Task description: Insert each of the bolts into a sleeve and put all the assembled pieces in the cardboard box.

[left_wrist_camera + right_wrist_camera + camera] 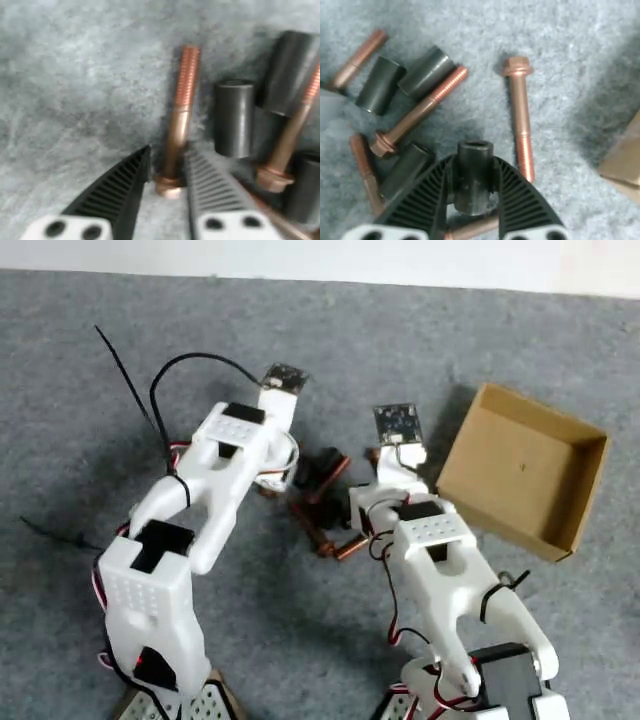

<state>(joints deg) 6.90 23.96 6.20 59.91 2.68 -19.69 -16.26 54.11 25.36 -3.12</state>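
— What is the left gripper (167, 151) doing?
— Its jaws are narrow, one on each side of a bolt (180, 105) on the mat (75, 75).
— And the right gripper (473, 161)?
— It holds a sleeve (475, 147). The box (520, 470) is near.

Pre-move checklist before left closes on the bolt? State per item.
1. Bolt centred in left end effector: ok, straddled near its head.
2. Left grip closed: not ok, it is open and the bolt lies on the carpet.
3. Sleeve held by right end effector: ok, shut on it.
4. Sleeve bore free: ok, the open end shows with nothing in it.
5. Neighbour sleeve clear of left end effector: cannot tell, it stands close beside it.
6. Box open side up: ok.
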